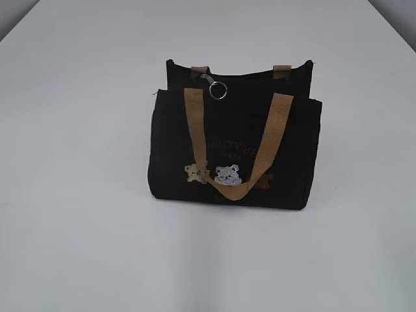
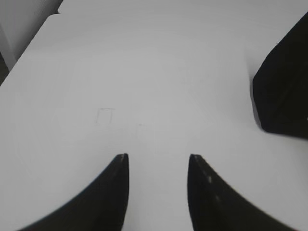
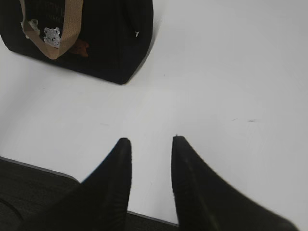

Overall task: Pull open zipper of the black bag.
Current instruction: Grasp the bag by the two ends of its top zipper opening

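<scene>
The black bag [image 1: 236, 140] stands upright in the middle of the white table [image 1: 78, 195], tan handles hanging over its front with bear patches below. Its zipper pull with a silver key ring [image 1: 218, 90] hangs at the top edge, left of centre. Neither arm shows in the exterior view. My left gripper [image 2: 158, 156] is open over bare table, with a corner of the black bag [image 2: 284, 91] at the right edge of its view. My right gripper [image 3: 151, 139] is open above the table's near edge, the black bag [image 3: 110, 38] ahead at upper left.
The table's front edge [image 3: 53, 171] runs just under my right gripper, with dark floor below it. The table's far left corner [image 2: 55, 12] shows in the left wrist view. Faint pencil marks [image 2: 105, 114] lie on the surface.
</scene>
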Robot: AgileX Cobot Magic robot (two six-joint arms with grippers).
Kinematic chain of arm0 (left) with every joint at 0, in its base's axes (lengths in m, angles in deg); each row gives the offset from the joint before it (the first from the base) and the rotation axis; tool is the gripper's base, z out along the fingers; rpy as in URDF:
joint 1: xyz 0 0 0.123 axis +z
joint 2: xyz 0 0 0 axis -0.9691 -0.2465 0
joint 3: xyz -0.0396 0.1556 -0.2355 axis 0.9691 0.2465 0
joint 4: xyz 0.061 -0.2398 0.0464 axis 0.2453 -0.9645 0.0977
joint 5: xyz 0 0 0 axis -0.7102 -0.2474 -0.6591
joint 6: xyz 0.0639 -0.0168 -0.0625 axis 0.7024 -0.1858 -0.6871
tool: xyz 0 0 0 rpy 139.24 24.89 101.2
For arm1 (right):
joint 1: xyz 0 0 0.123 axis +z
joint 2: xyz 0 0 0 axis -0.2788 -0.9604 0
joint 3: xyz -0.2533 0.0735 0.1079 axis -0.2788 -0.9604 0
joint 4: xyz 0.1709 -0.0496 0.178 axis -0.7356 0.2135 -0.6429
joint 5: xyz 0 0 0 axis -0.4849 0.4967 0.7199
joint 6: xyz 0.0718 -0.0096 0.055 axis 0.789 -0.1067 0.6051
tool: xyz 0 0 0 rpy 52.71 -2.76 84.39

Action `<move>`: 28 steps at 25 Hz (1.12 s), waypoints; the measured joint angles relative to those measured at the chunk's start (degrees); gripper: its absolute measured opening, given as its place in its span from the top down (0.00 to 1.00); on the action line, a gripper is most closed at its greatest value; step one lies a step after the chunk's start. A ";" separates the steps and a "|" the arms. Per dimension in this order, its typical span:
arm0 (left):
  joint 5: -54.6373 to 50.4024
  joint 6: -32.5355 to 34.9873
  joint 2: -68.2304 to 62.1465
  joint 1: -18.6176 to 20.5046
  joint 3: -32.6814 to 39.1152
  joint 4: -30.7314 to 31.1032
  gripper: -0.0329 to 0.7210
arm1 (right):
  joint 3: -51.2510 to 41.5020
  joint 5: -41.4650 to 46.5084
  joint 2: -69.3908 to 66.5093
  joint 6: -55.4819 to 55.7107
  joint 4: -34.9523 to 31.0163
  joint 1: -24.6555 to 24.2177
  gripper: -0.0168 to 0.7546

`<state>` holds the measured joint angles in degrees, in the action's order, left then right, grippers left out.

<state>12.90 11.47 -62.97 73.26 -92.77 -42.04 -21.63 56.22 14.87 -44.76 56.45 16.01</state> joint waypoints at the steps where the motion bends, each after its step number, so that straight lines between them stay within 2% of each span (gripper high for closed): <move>1: 0.00 0.00 0.00 0.00 0.00 0.00 0.55 | 0.00 0.00 0.00 0.00 0.00 0.00 0.68; 23: 0.00 0.00 0.00 0.00 0.00 -0.15 0.55 | 0.00 0.00 0.00 0.00 0.00 0.00 0.68; 26: 0.06 0.27 -0.05 0.00 0.00 -2.50 0.55 | 0.00 0.00 0.00 0.00 0.00 0.00 0.68; 28: 1.08 1.46 -1.86 0.00 -0.63 -6.25 0.55 | 0.00 0.00 0.00 0.00 0.00 0.00 0.68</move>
<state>13.98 12.94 -64.82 73.26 -93.41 -48.29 -21.63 56.22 14.87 -44.76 56.45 16.01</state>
